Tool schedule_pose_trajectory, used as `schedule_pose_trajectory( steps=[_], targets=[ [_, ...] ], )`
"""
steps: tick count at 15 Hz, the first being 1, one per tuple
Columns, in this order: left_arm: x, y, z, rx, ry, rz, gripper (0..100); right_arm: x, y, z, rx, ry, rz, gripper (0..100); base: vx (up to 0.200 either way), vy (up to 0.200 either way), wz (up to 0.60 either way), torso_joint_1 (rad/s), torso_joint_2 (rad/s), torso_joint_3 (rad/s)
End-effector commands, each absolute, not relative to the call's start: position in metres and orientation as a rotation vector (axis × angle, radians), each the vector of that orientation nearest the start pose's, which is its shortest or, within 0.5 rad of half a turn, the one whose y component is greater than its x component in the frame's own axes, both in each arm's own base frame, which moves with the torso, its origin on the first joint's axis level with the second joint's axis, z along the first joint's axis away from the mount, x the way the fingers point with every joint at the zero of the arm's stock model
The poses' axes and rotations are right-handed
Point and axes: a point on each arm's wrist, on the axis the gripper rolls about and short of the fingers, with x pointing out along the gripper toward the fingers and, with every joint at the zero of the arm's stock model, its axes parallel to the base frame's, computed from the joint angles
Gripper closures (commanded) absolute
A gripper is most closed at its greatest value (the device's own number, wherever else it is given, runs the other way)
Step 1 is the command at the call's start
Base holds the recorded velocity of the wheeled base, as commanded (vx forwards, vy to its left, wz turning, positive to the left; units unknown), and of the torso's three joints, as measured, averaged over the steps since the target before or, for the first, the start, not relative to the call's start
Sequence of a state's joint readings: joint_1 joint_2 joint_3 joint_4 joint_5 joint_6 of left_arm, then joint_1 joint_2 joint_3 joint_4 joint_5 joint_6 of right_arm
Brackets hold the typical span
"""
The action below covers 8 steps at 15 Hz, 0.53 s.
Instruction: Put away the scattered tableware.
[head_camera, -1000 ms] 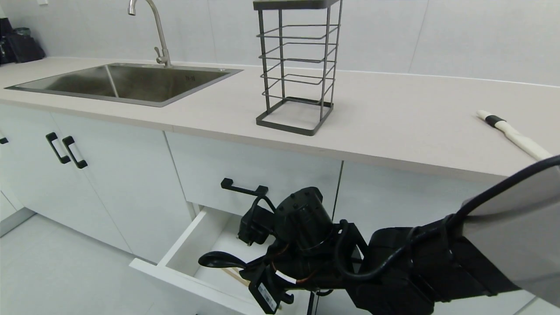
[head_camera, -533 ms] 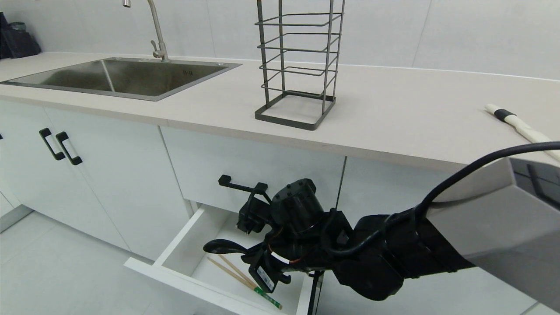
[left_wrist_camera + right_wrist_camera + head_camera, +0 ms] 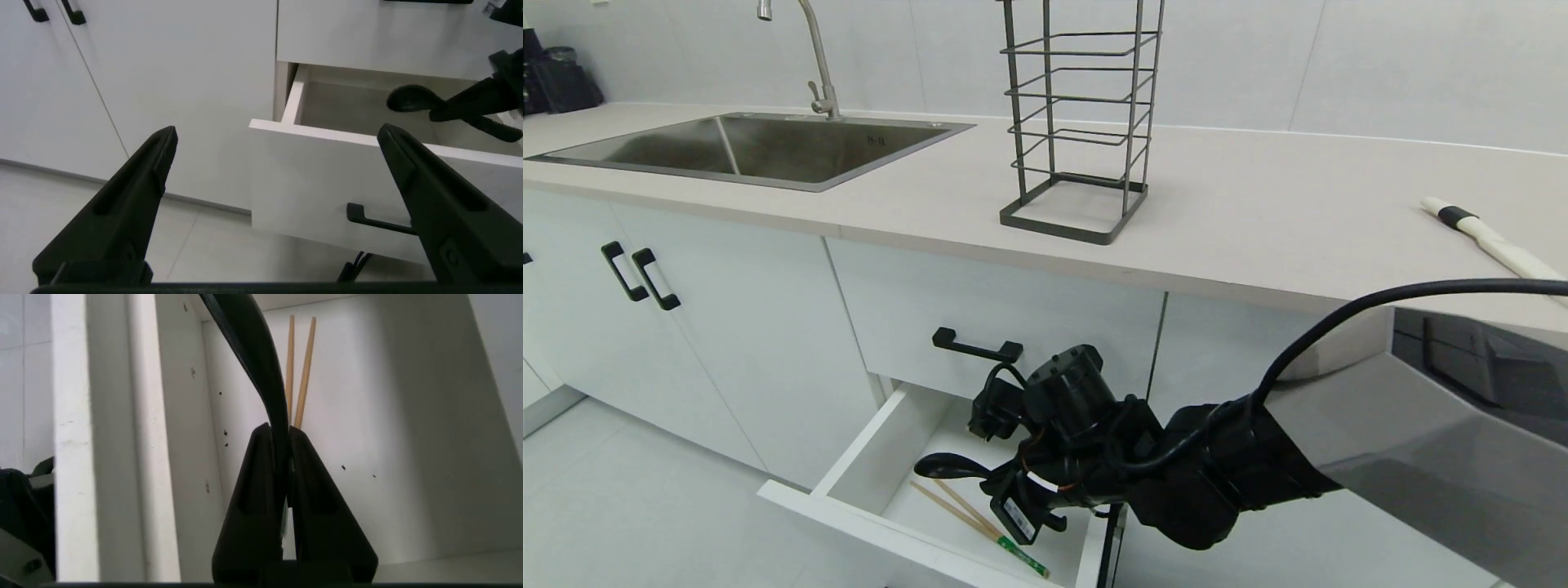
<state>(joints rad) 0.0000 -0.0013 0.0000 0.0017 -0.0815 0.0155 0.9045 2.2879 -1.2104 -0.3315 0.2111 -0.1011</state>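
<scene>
Black spoon (image 3: 947, 467): handle's rear end buried between fingers of right gripper (image 3: 998, 483); bowl cut off by edge in right wrist view. Chopsticks (image 3: 308, 367): near ends hidden behind same fingers. Wire rack (image 3: 1078, 131) top and faucet (image 3: 815, 61) arch cut by head view's upper edge. White-handled utensil (image 3: 1486, 242): working end lost past right edge, kind unclear. Drawer (image 3: 845, 469): right part behind right arm.

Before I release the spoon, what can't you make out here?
Drawer: right part, head view, behind the right arm.
Chopsticks: one end of each, right wrist view, behind the right tool and spoon.
White-handled utensil: far end, head view, past the right edge.
</scene>
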Motion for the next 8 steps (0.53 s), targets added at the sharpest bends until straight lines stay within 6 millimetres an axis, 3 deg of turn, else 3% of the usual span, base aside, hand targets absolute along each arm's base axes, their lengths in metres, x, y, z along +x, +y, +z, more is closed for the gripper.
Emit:
schedule_pose_trajectory(
  steps=[1, 8],
  targets=[
    [-0.023, -0.002, 0.075, 0.015, 0.001, -0.081, 0, 0.261, 0.337, 0.028, -0.357, 0.702, 1.095, 100, 0.000, 0.000, 0.00, 0.000, 0.00, 0.000],
    [-0.023, -0.002, 0.075, 0.015, 0.001, -0.081, 0, 0.273, 0.341, 0.006, -0.366, 0.743, 1.077, 100, 0.000, 0.000, 0.00, 0.000, 0.00, 0.000]
  ],
)
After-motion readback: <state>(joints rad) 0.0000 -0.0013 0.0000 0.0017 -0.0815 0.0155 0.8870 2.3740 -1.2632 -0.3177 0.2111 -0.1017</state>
